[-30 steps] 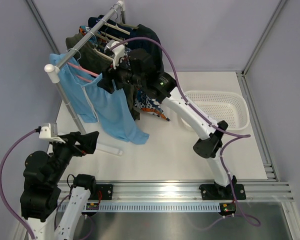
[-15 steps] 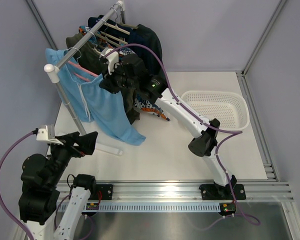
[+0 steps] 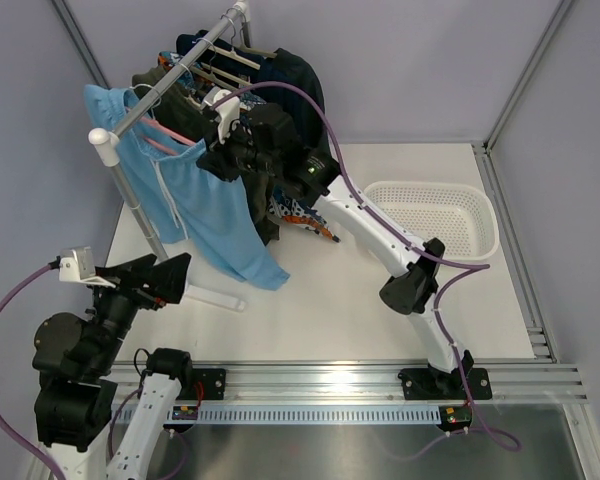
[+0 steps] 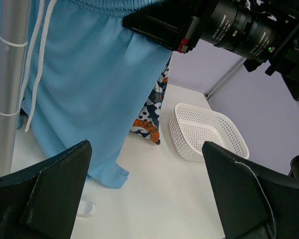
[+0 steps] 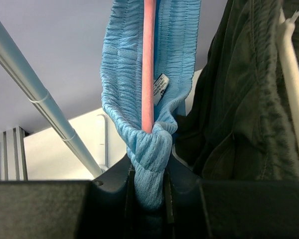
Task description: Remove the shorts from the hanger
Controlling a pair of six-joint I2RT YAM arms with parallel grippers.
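Right wrist view: the right gripper (image 5: 149,191) clamps the blue shorts (image 5: 148,149) at the pink hanger (image 5: 148,59). Likely next: pull the waistband off. The left gripper (image 4: 144,172) hovers wide open.

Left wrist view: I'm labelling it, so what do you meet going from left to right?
Silver metal rack pole → light blue fabric shorts → blue-and-orange patterned garment → white perforated plastic basket.

The shorts (image 5: 149,149) are ribbed matt cloth, the hanger (image 5: 148,59) smooth plastic, the rail (image 5: 32,84) satin metal.
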